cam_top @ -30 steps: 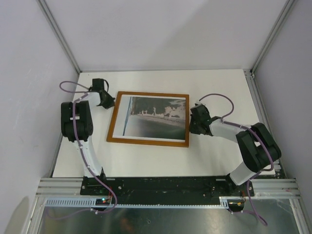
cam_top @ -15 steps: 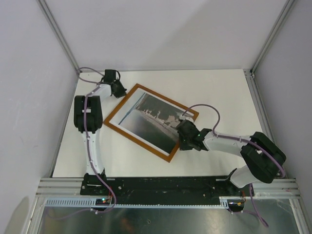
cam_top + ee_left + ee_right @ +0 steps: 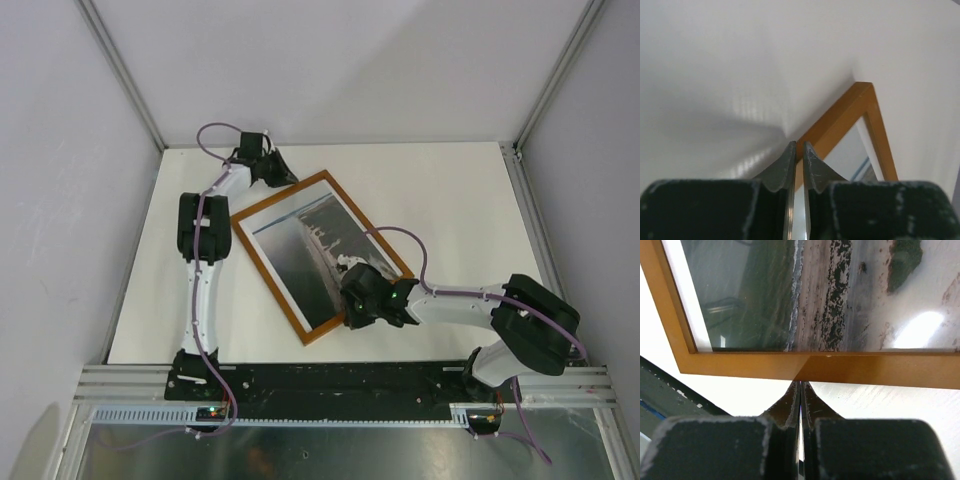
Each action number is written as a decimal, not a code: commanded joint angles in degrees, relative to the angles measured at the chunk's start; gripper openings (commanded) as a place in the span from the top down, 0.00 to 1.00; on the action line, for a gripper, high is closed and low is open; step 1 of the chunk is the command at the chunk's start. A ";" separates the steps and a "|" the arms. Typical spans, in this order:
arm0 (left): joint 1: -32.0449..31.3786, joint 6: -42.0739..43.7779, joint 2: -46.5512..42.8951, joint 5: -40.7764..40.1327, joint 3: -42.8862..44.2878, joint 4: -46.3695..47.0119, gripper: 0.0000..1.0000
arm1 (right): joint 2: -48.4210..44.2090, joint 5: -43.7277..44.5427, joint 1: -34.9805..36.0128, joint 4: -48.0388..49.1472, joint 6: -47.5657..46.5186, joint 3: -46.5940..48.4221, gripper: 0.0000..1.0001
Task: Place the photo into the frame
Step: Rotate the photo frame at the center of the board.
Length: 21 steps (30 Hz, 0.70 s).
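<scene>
Frame: a thin-railed, orange-brown rectangular wooden picture frame (image 3: 270, 281) lies flat on the white worktop (image 3: 450, 200), turned diagonally to the worktop's edges.
Photo: a glossy rectangular print of a coastline (image 3: 310, 250), dark water beside pale mottled land, lies inside the frame's rails. A white strip shows along one long rail.
Left hand: the left hand (image 3: 799, 145) has its fingers drawn almost together with nothing between them. Its tips are at the outer edge of the frame's far short rail, near the far corner.
Right hand: the right hand (image 3: 800, 382) is closed on nothing, and its tips touch the outer edge of the frame's opposite short rail, near a corner.
Stiffness: the frame is probably light and rigid, so a nudge on one rail should turn the whole rectangle.
Surface: the print shows glare, so it is likely slick and easily marked. It is best left untouched.
Where to take hold: judged from the thin rails, the outer edges or a corner are the places to use. Pushing from opposite sides looks safer than pinching.
Risk: the frame probably slides easily on the smooth worktop. An uneven push could swing it too far or shift the loose print inside the rails.
</scene>
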 commanded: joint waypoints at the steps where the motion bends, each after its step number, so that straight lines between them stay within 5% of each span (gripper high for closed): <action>1: -0.43 2.12 -0.79 7.38 5.99 -1.88 0.86 | -3.09 -0.77 -0.22 1.85 -3.70 3.75 1.00; 9: 0.85 1.93 -14.77 -0.86 2.52 -1.94 0.92 | -9.27 -2.63 -2.02 -5.06 -8.91 6.90 1.00; 21: 6.39 -16.56 -56.46 -34.32 -48.16 -1.50 1.00 | -7.74 -0.65 -33.16 -3.65 -2.25 13.10 1.00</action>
